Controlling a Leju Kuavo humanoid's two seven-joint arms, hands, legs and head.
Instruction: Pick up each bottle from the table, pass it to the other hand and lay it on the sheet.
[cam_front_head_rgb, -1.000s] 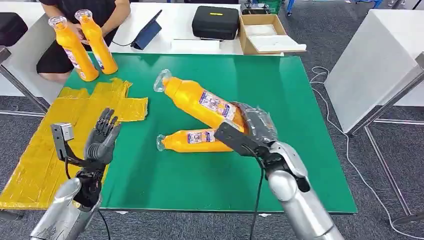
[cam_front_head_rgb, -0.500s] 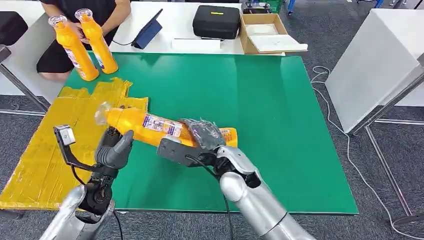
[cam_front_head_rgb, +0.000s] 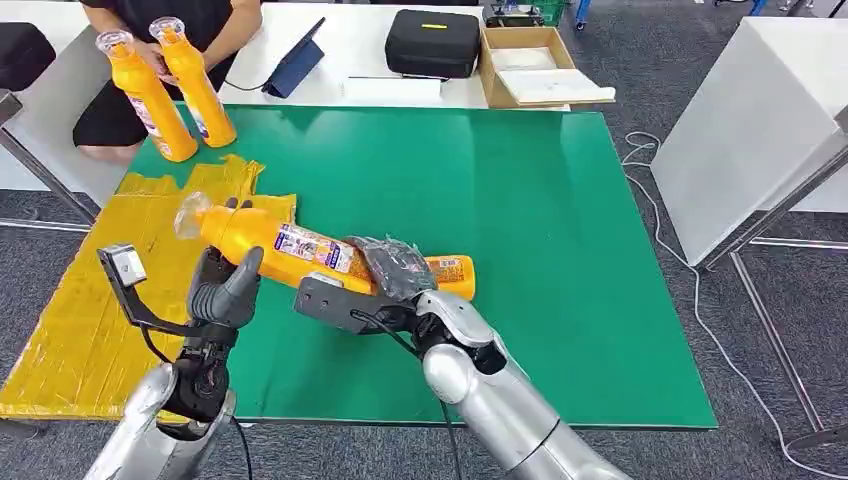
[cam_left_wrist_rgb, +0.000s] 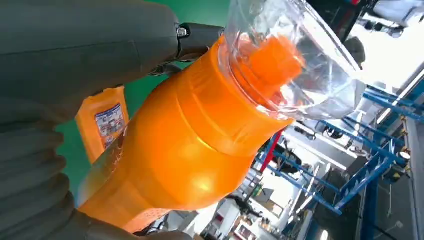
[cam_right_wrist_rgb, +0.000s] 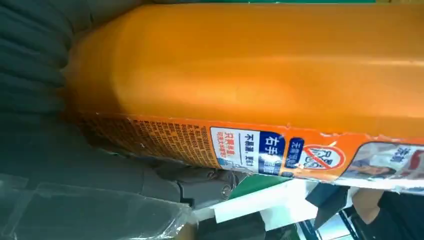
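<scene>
4 bottles (cam_front_head_rgb: 290, 243) | 2 standing | 1 held, right hand (cam_front_head_rgb: 395, 268)

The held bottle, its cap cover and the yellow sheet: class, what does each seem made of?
Held bottle: likely glossy orange plastic, with soft highlights. Cap cover: clear hard plastic, orange cap visible through it. Yellow sheet: probably thin plastic film, creased and shiny.

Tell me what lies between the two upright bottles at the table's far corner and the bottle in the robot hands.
In the head view, between the upright bottles and the held bottle lies only bare green table and the yellow sheet's crumpled edge.
</scene>
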